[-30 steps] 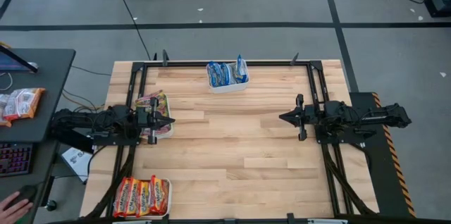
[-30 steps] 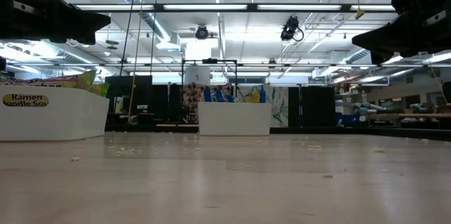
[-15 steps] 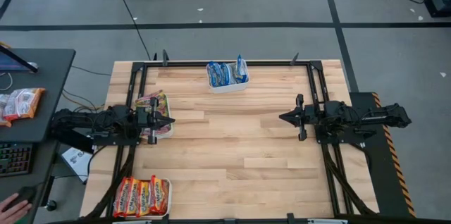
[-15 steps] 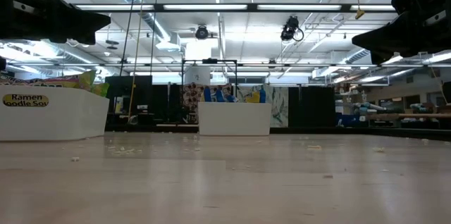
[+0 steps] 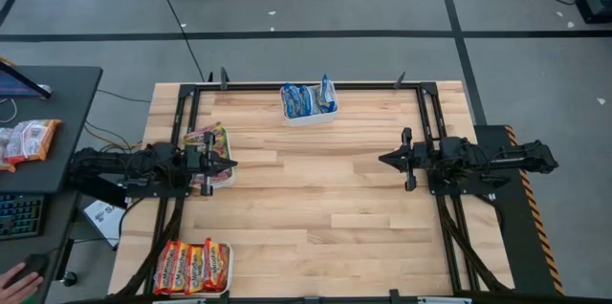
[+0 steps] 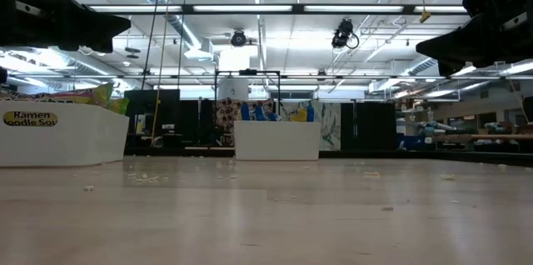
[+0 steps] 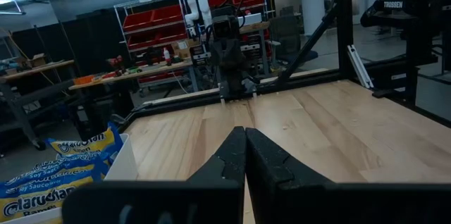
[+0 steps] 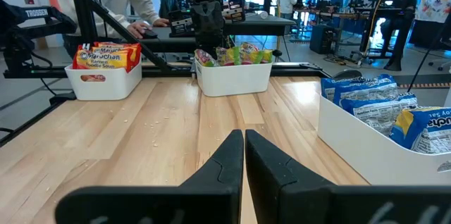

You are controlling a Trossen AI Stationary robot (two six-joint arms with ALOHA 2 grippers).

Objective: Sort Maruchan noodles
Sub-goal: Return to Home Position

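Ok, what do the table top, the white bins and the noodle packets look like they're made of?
Table top: pale wood planks with a matte finish; grain and seams show.
White bins: probably plastic; smooth, uniform walls with rounded corners.
Noodle packets: likely thin printed plastic film; crinkled and slightly glossy.

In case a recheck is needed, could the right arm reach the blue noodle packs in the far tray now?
Probably yes: bare table lies between the right gripper and the blue noodle packs, and their white tray is open-topped. The shut fingers would need to open.
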